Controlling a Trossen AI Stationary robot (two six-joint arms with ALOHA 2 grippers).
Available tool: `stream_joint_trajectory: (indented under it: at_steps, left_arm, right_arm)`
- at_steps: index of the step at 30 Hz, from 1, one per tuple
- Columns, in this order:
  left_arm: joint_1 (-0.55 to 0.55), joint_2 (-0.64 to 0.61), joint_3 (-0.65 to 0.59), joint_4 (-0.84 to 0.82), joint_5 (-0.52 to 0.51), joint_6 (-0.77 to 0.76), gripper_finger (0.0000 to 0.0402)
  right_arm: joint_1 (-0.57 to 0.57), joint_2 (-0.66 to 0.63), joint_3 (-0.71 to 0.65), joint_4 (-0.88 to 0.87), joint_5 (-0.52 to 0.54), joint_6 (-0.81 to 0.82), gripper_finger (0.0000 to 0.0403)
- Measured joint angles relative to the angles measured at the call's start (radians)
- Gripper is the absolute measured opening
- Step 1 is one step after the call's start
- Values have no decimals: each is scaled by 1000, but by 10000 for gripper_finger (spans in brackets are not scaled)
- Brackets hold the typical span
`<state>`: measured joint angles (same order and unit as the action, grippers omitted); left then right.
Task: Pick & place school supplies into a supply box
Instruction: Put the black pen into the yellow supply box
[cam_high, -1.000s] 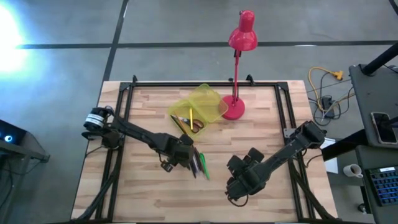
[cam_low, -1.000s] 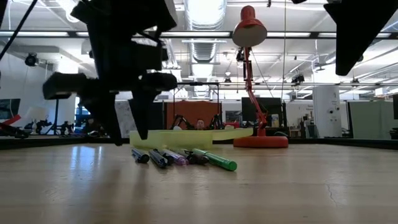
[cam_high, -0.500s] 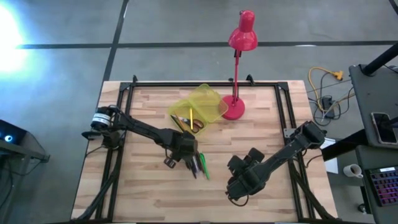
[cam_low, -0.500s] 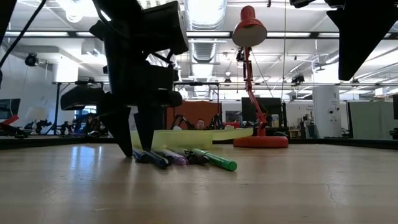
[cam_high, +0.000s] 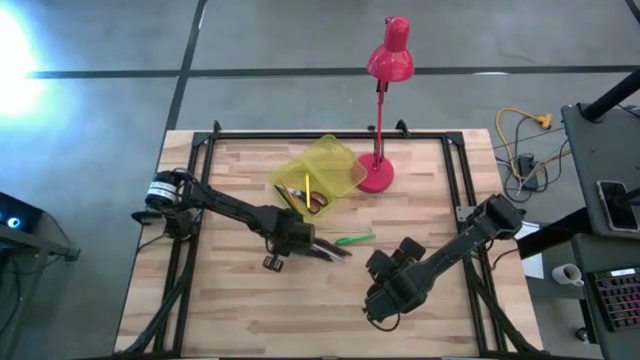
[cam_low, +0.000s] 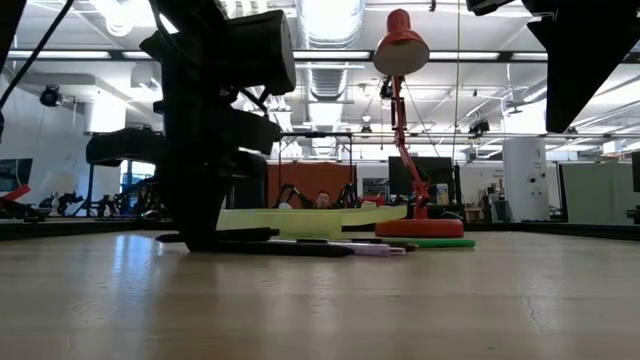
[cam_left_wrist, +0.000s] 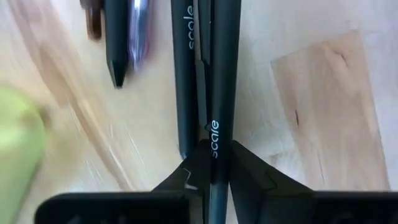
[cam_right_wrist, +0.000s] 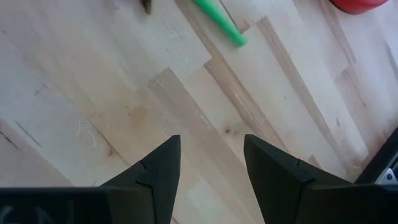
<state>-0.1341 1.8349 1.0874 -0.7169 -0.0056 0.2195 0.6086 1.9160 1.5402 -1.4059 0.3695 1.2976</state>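
Observation:
A few dark pens and a purple one lie side by side on the wooden table, near its middle. My left gripper points straight down at their left ends, shut on one dark pen. A green pen lies apart, to the right. The supply box, translucent yellow-green, stands open behind them with a yellow pencil and red scissors inside. My right gripper hangs open above bare table, nearer the front right. My left gripper pinches the barrel of a dark pen marked "scale" between its two fingers, near the pen's left end. The fingers come from above and lie across the pen. The pen rests flat on the table, a second dark pen close against it.
A red desk lamp stands with its round base right of the box, its head leaning past the table's far edge. A black frame runs around the tabletop. Bare wood lies along the near edge.
My left gripper has sunk onto the pens, rolled about its own axis and shut on a dark pen. The bundle of pens has swung from pointing near-to-far to lying left-to-right. The green pen has slid away toward the right.

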Motion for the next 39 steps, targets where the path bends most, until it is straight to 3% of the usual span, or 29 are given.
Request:
stream_joint_trajectory:
  at_steps: [11,17,20,25,29,34,39]
  left_arm:
    - [-39,-116,65,-97,67,-237,28]
    - [-58,-178,141,-123,47,-324,28]
    - [-54,-192,193,-124,-22,-343,21]
    - [15,-181,296,-207,-148,-184,21]
    - [130,-175,330,-284,-161,-29,22]
    - [291,-173,288,-307,-190,199,23]
    - [385,-144,229,-281,-350,428,23]
  right_arm:
    - [0,0,-3,2,0,-19,169]
    - [0,0,-3,7,18,-25,169]
    - [0,0,-3,8,24,-25,169]
    - [0,-1,-3,9,24,-10,169]
    - [3,-9,-3,11,23,35,169]
    - [15,-17,-2,14,23,112,169]
    - [16,-17,-3,29,43,166,169]
